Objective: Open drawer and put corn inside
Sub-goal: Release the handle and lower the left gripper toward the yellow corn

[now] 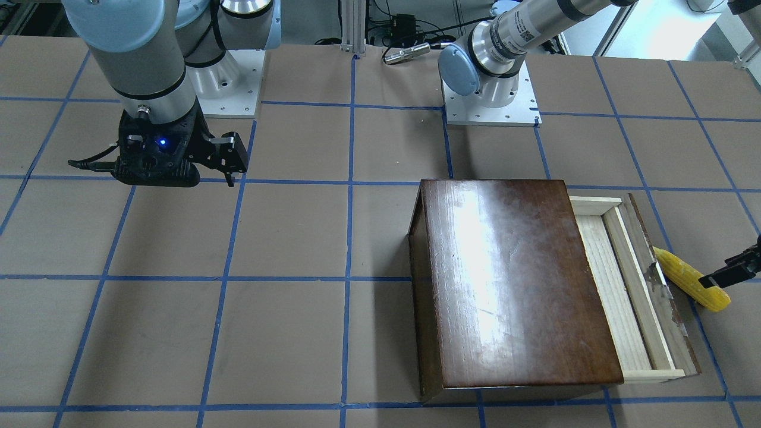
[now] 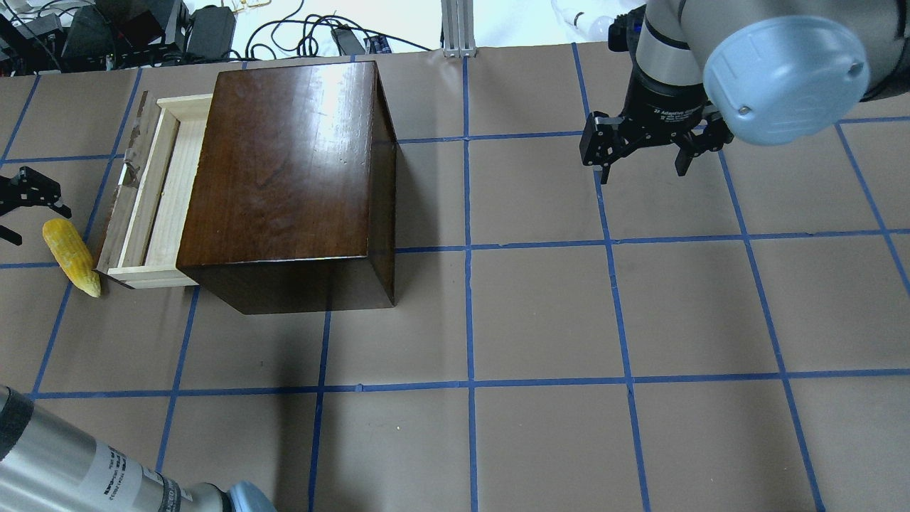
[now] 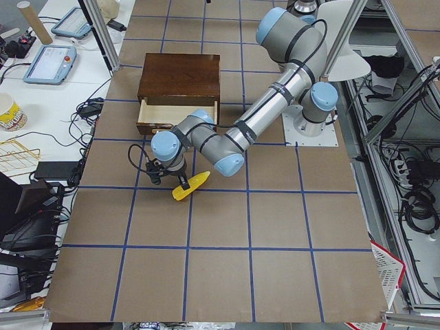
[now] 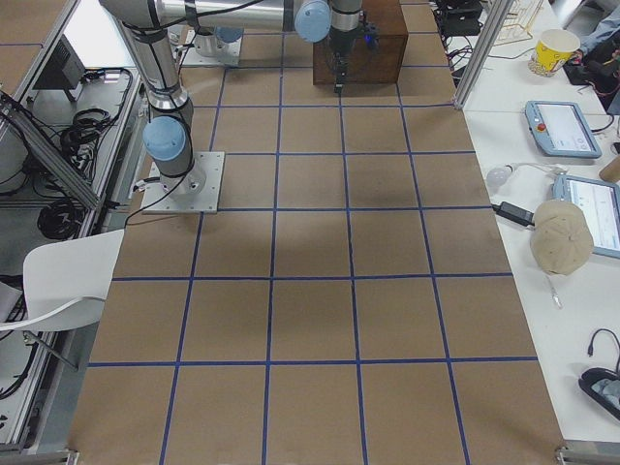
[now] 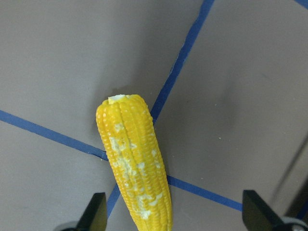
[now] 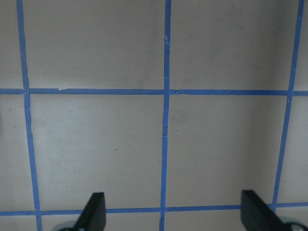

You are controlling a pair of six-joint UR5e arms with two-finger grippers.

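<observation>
The drawer point(image 2: 160, 192) is pulled out of the glossy dark brown box point(image 2: 284, 171), and its pale wood tray is empty. It also shows in the front view point(image 1: 618, 291). The yellow corn point(image 2: 71, 257) lies on the table just outside the drawer's worn front panel. My left gripper point(image 2: 28, 217) is open above the corn's thick end. In the left wrist view the corn point(image 5: 134, 168) lies between the spread fingertips point(image 5: 96, 211), nearer the left one, with no contact. My right gripper point(image 2: 643, 174) is open and empty over bare table, far from the box.
The table point(image 2: 540, 313) is brown paper with a blue tape grid. The box's closed back faces the table's middle. Cables and electronics point(image 2: 142, 28) lie past the far edge. The two arm bases point(image 1: 490, 101) stand at the robot's side.
</observation>
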